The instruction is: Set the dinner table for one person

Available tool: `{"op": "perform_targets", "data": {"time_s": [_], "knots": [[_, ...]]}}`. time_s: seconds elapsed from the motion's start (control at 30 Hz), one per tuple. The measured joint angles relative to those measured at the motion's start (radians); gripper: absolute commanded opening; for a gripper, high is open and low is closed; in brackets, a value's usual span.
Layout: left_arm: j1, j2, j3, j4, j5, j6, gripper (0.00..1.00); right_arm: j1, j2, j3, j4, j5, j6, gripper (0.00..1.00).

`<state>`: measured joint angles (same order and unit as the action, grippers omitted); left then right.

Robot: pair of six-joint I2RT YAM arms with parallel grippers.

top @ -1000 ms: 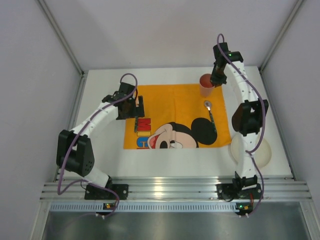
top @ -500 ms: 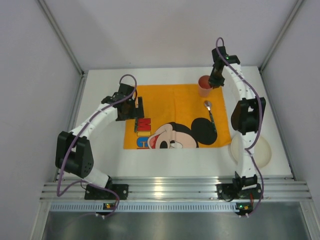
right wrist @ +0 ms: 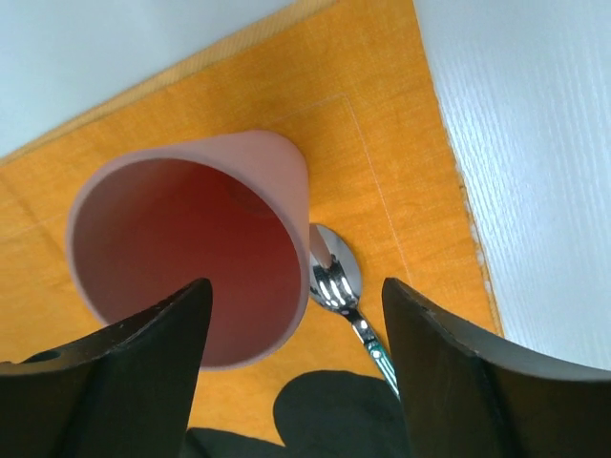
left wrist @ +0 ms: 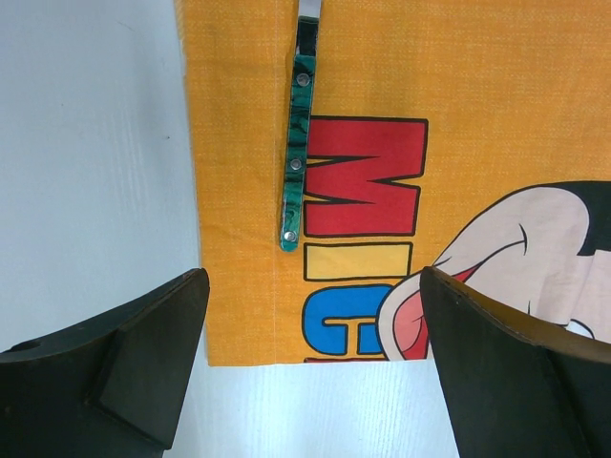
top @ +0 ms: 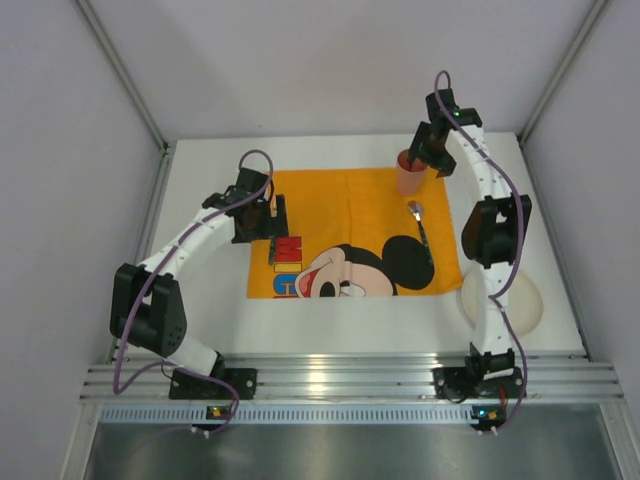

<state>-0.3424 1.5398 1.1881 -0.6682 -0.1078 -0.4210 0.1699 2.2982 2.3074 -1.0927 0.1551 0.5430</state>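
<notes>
Cup [right wrist: 191,258] upright on the orange mat's [top: 340,200] far right corner, mat flat on the white dinner table [top: 350,322]. My right gripper [right wrist: 296,291] stands with jaws apart astride its wall; I should lift straight up, clear of rim and spoon [right wrist: 334,277]. Left gripper [left wrist: 313,275] hangs spread wide too.

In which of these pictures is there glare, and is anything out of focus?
Top external: even light, a bright glare strip on the metal rail. Right wrist: sharp highlights on the spoon, the pink cup out of focus. Left wrist: the placemat weave is crisp, without glare.
</notes>
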Motion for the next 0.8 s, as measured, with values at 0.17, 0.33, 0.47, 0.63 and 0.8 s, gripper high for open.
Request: {"op": "perform_targets", "data": {"time_s": [0.17, 0.33, 0.47, 0.63, 0.8], "knots": [[0.000, 0.000, -0.002, 0.000, 0.008, 0.000, 0.97, -0.013, -0.001, 0.033, 0.014, -0.007, -0.002, 0.82], [0.000, -0.009, -0.003, 0.000, 0.012, 0.000, 0.97, -0.041, -0.026, 0.026, 0.015, -0.025, -0.021, 0.94], [0.000, -0.017, -0.005, 0.000, 0.015, 0.000, 0.97, -0.101, -0.209, -0.137, 0.051, -0.027, -0.042, 0.95], [0.000, -0.022, -0.013, 0.002, 0.023, 0.000, 0.97, -0.396, -0.654, -0.557, 0.163, -0.048, -0.049, 0.95], [0.000, -0.023, -0.023, 0.002, 0.052, 0.000, 0.96, -0.612, -0.925, -0.920, 0.187, -0.020, 0.010, 0.98]]}}
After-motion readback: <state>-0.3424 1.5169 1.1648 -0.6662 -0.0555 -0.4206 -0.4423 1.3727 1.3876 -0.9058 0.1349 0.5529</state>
